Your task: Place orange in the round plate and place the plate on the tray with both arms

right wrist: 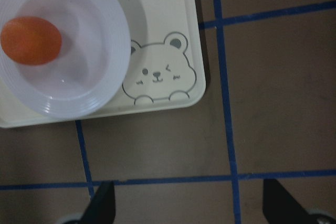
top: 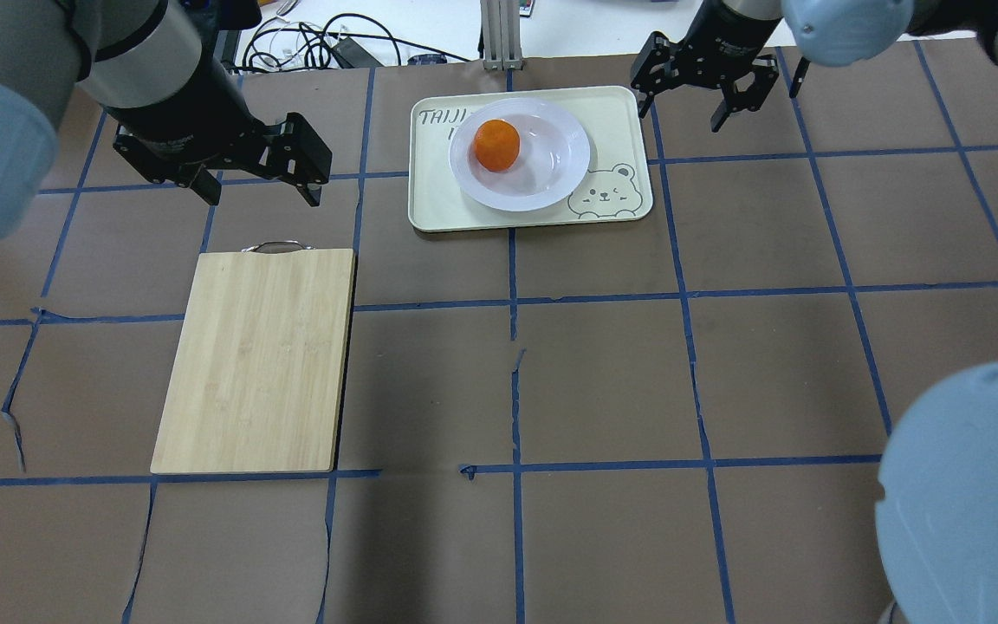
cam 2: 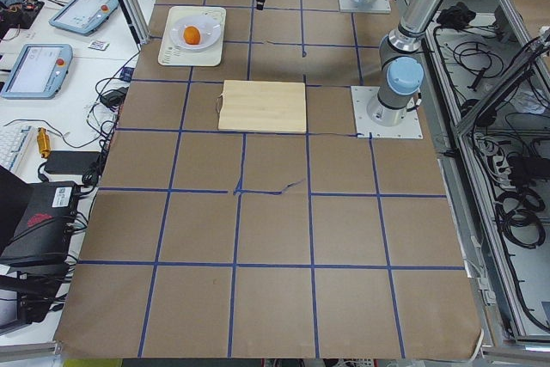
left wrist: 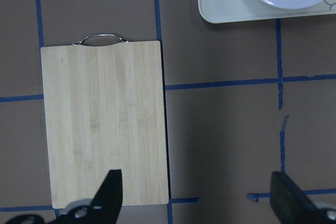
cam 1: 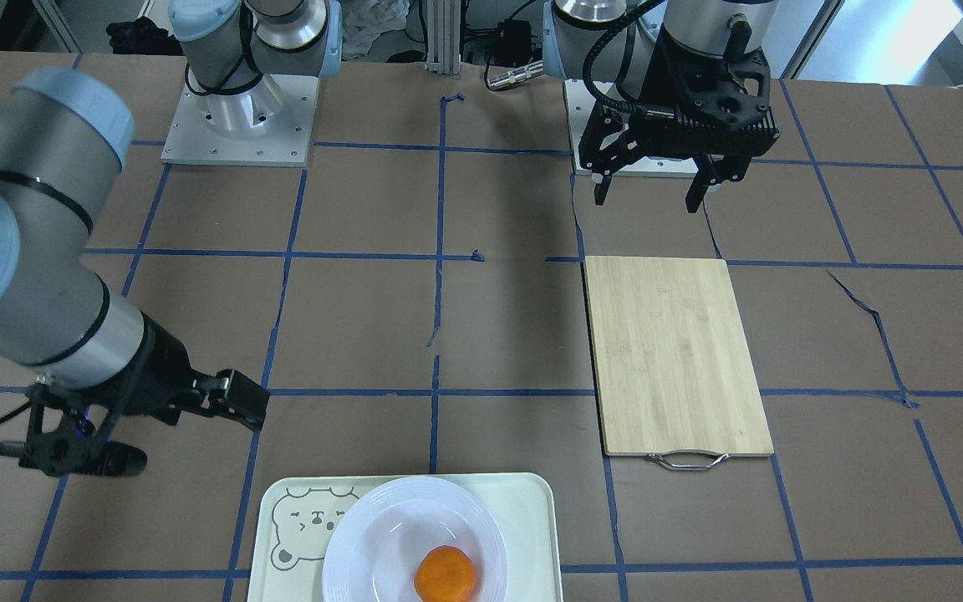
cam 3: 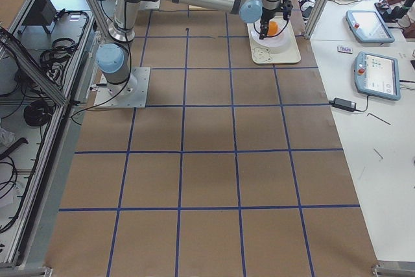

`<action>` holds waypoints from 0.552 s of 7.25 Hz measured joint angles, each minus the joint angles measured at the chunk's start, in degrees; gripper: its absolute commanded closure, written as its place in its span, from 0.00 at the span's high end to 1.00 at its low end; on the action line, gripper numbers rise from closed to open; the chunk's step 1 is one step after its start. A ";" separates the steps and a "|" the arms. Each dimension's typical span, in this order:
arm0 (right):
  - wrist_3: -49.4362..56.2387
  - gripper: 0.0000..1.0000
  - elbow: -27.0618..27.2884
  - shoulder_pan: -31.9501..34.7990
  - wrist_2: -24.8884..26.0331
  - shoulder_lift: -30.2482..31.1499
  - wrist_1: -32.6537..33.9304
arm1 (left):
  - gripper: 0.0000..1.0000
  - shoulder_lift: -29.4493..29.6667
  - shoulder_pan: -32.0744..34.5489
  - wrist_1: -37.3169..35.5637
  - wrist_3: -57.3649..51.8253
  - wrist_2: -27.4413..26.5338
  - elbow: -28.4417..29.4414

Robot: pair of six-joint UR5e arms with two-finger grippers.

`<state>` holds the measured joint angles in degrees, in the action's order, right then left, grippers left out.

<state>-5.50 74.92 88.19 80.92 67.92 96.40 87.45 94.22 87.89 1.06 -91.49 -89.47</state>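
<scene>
The orange point(top: 496, 145) lies in the white round plate point(top: 551, 165), left of its centre. The plate rests on the cream tray point(top: 438, 208) with the bear drawing, at the table's far middle. My left gripper point(top: 261, 196) hangs open and empty high above the table, left of the tray, over the right edge of a bamboo board. In the left wrist view its fingers point(left wrist: 110, 192) straddle the board's right edge. My right gripper point(top: 681, 113) is open and empty, raised just right of the tray. The right wrist view shows the orange point(right wrist: 30, 40), the plate point(right wrist: 79, 93) and the tray point(right wrist: 163, 24) below it.
A bamboo cutting board point(top: 261, 360) with a metal handle point(top: 274, 247) lies on the robot's left half of the brown, blue-taped table. The arm bases point(cam 1: 239, 117) stand at the robot's edge. Cables and tablets point(cam 2: 82, 10) lie beyond the far edge.
</scene>
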 measured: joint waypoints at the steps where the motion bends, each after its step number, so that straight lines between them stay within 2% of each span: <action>1: -0.15 1.00 0.69 0.03 3.05 3.38 -4.66 | 1.00 0.00 0.00 0.00 0.00 0.00 0.00; 4: -0.59 1.00 4.95 0.05 6.96 11.76 -9.51 | 1.00 0.00 -0.01 0.00 0.00 0.00 0.00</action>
<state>-6.10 79.87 88.24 87.88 79.68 86.89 87.45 94.22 87.89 1.05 -91.49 -89.47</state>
